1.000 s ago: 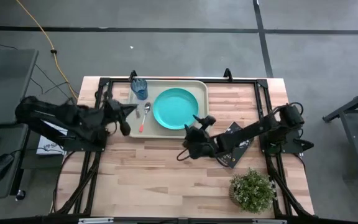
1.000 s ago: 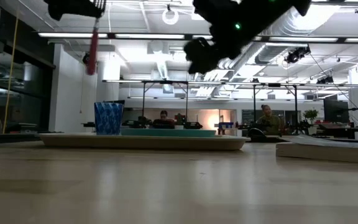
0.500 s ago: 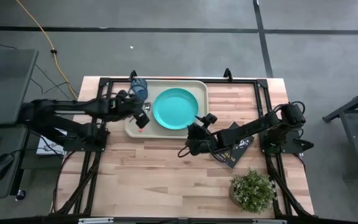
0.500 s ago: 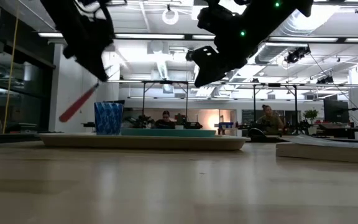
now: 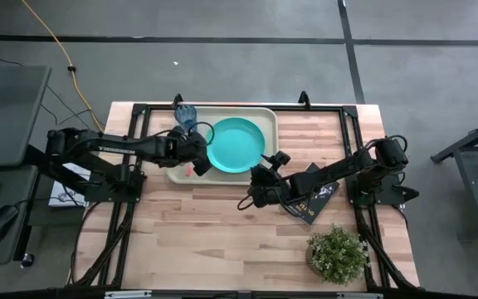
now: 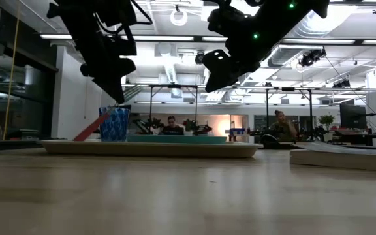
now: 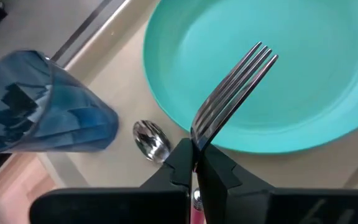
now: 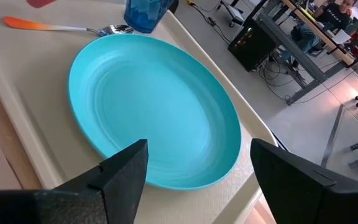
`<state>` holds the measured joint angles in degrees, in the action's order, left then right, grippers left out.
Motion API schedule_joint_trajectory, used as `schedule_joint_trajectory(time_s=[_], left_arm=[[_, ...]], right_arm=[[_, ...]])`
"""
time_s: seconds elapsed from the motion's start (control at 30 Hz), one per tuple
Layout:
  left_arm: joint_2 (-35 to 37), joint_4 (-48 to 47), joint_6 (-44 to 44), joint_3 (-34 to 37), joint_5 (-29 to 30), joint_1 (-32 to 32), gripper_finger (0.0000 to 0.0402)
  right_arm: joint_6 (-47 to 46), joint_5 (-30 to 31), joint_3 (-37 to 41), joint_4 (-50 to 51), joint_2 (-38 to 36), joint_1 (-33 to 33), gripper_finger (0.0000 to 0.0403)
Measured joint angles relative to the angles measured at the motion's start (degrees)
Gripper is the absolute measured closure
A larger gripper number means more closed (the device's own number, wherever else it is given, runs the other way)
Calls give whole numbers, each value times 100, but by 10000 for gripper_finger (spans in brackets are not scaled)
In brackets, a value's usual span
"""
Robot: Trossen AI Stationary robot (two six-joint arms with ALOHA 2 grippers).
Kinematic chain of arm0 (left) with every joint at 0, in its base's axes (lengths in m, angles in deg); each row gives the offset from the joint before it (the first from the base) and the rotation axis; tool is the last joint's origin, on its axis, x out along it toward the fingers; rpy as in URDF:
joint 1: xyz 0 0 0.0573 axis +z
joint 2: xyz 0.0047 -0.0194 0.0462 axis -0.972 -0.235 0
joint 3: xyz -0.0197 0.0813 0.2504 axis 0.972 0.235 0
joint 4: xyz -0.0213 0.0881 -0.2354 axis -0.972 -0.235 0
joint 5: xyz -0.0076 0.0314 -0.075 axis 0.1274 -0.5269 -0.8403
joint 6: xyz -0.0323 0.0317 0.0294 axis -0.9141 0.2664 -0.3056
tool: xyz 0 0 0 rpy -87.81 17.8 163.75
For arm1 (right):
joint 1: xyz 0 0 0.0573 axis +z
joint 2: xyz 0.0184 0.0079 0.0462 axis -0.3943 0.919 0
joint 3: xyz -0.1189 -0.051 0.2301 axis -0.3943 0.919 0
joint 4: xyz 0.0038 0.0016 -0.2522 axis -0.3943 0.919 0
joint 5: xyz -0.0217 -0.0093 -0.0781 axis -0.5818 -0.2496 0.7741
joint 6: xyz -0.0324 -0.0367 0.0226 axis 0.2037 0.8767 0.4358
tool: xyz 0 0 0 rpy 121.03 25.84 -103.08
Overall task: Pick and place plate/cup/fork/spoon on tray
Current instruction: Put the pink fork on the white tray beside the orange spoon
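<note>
Turquoise filled the upper right of the left wrist view: the plate lay on the cream tray, and the fork hung over its near rim, clamped at the neck between the closed fingers of the left gripper. The silver tines pointed out over the plate while the pinkish-red handle trailed back under the gripper; in the low view that handle slanted down toward the tray, so the fork's long axis was tilted, handle end lowest.

Seen from above, the left gripper hovered at about nine o'clock of the plate, over the bare strip of tray between plate and tray edge. The spoon already lay in that strip, its bowl just beside the plate rim and its orange handle running away from the cup, which stood in the tray's corner at roughly ten o'clock of the plate.

So the relation that mattered was this: the free tray surface sat directly beneath the fork, beside the spoon, and the fork's axis would probably want levelling along the strip before release, or the tines might come to rest on the plate rim.

The right gripper waited with fingers spread wide and holding nothing, at about five o'clock of the plate, just off the tray.
</note>
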<state>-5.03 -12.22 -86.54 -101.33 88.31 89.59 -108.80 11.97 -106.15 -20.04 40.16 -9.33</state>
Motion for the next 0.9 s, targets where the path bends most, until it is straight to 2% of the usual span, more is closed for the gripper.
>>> schedule_joint_trajectory(time_s=[0.43, 0.9], left_arm=[[-150, 81, -146, 0, -112, -277, 401], [-147, 422, -115, 13, -146, -279, 401]], right_arm=[[-31, 2, 0, -11, 0, 0, 128], [-31, -1, 0, -13, 0, 0, 128]])
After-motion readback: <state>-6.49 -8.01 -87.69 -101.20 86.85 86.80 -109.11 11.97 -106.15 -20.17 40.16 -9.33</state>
